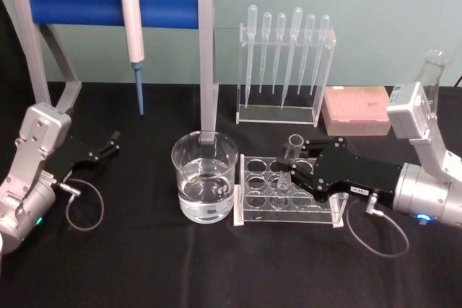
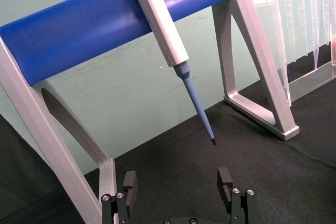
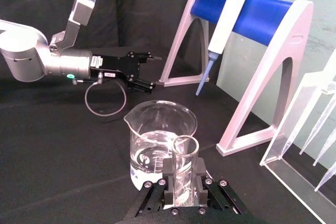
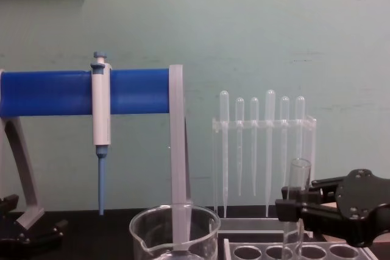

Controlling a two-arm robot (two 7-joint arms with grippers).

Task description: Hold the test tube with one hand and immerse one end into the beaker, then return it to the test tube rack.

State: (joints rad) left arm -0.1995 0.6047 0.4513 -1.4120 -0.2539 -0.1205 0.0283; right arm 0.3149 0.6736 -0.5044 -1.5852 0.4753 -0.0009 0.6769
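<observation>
The test tube (image 1: 294,146) is a clear glass tube standing in the clear rack (image 1: 254,210), leaning slightly, with its open rim up. My right gripper (image 1: 294,172) reaches in from the right and is shut on the tube's middle. In the right wrist view the test tube (image 3: 184,174) sits between the two black fingers (image 3: 168,176). The beaker (image 1: 205,177), part full of clear liquid, stands just left of the rack, apart from the tube. From the chest the test tube (image 4: 297,181) rises above the right gripper (image 4: 291,206), with the beaker (image 4: 173,232) lower left. My left gripper (image 1: 110,143) rests open at the far left.
A white-and-blue pipettor (image 1: 131,27) hangs on a blue-barred stand (image 1: 208,48) behind the beaker. A clear holder of several plastic pipettes (image 1: 285,55) and a pink tip box (image 1: 357,110) sit behind the rack. Bare black table lies in front.
</observation>
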